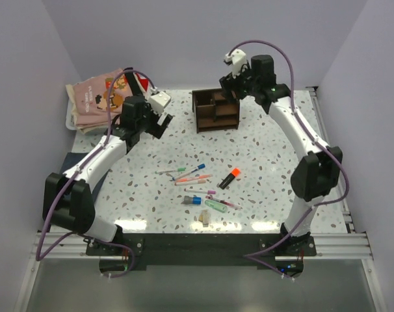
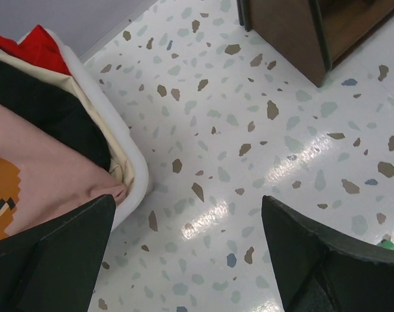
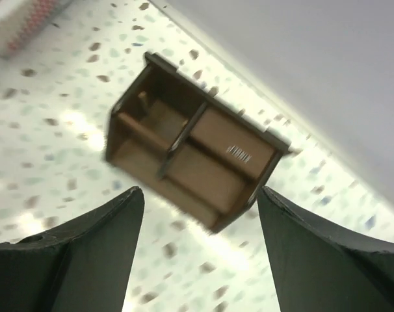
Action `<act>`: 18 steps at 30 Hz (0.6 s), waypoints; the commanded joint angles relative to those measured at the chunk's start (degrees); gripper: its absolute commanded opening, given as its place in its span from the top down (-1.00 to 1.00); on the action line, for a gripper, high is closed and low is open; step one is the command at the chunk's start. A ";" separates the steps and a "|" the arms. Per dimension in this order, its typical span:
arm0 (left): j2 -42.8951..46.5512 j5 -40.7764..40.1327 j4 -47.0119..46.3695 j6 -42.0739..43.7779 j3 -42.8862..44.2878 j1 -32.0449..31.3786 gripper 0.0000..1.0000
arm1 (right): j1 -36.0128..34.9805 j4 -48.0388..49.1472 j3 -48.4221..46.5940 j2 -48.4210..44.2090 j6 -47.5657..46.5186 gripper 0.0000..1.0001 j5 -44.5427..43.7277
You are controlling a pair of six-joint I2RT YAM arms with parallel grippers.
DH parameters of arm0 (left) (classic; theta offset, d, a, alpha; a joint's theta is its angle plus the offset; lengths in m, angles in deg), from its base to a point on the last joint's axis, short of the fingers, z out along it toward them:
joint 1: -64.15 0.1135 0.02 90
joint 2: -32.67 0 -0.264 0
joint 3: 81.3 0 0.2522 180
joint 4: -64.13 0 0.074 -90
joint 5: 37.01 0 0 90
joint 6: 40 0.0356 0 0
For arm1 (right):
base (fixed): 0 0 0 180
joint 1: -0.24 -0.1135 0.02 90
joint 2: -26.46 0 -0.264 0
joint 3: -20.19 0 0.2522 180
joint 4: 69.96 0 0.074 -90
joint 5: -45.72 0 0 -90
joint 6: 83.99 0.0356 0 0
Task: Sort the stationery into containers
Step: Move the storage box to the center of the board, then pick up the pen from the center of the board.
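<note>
A: Where the two arms reach over the worktop [image 1: 268, 162], what is entered for the left hand [image 2: 188, 207]?

B: Left hand: fingers spread wide, nothing between them, bare speckled worktop beneath. The white tray [image 2: 129, 146] of folded clothes sits just beside its left finger. A corner of the dark brown wooden organizer [image 2: 288, 39] lies ahead and to its right.

A: And the right hand [image 3: 200, 193]?

B: Right hand: fingers likewise wide apart, holding nothing. The organizer is directly below it, with its open compartments facing the hand. The view is blurred.

A: The stationery?

B: Loose on the worktop, well apart from both hands, back toward the arm bases and between the arms. Listed: orange highlighter [image 1: 230, 177], mint green marker [image 1: 216, 205], blue-capped pen [image 1: 197, 169], pinkish pen [image 1: 192, 182]. A few more are too small to name.
</note>
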 commanded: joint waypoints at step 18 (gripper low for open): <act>-2.27 9.47 9.03 3.23 -0.30 -6.67 -0.80 | -1.29 -33.39 19.82 -5.66 53.72 -0.29 -15.64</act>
